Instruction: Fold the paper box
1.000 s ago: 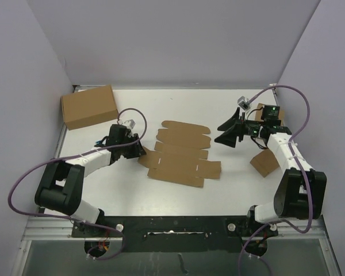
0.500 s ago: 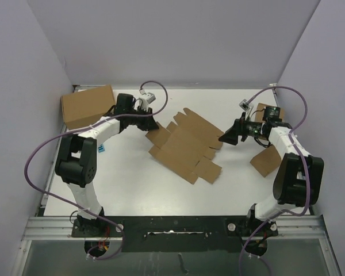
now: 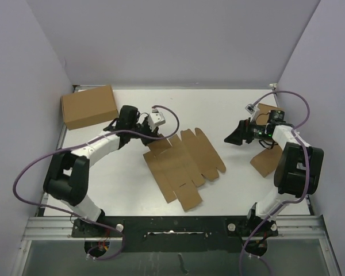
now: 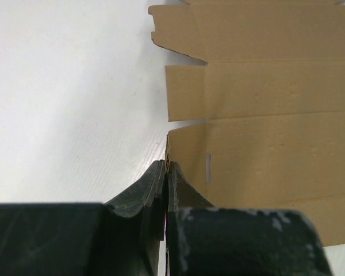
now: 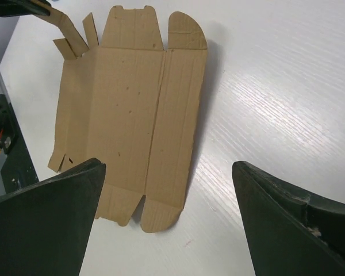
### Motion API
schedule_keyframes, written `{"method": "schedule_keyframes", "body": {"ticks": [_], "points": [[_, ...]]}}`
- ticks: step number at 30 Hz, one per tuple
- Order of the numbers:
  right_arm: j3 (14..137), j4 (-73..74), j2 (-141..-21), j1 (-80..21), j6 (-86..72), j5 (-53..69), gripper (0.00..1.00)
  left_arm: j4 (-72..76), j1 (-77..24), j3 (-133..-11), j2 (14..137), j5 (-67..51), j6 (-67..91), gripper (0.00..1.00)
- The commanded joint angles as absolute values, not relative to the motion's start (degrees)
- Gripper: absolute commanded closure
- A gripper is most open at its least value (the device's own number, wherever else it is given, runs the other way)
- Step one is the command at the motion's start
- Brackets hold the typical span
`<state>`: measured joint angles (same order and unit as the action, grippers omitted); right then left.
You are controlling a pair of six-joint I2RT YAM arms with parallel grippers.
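Left of the table's middle, the left pincer (image 4: pixel 165 168) is pressed together on the thin edge of a corner flap of the paper box (image 3: pixel 183 164). From the right wrist view that flap seems to lift a little off the table (image 3: pixel 218 103). The rest of the box lies flat as a die-cut sheet about the middle of the table, slanting toward the near edge, and no panel stands up yet.

Toward the right edge, the right pincer (image 3: pixel 234 137) hangs spread wide. It faces the sheet, well apart from it, and holds nothing.

A larger closed carton (image 3: pixel 89 106) sits at the far left corner, and a small closed box (image 3: pixel 264 163) lies by the right edge.

The step in hand looks like taking hold of and placing the sheet; folding proper has not begun. The next move probably calls for the right pincer to come in and pin or catch a panel, so the left one can turn its flap up along the crease without dragging the whole sheet.
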<state>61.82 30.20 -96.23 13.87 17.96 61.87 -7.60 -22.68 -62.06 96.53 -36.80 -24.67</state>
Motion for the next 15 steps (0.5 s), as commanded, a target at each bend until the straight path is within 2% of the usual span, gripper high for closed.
{"method": "schedule_keyframes", "body": {"ticks": [1,6,15], "points": [[62.89,27.89,-97.28,13.8,16.47,69.72,0.01,7.43,-24.41,-56.28,84.5,-34.68,-30.75,1.0],[61.7,25.51,-100.44,13.01,13.35,75.81,0.0,11.19,-25.46,-52.8,79.92,-32.78,-31.33,1.0],[62.07,26.06,-103.96,9.14,14.26,79.34,0.0,13.27,-25.58,-51.16,75.24,-32.53,-30.94,1.0]]}}
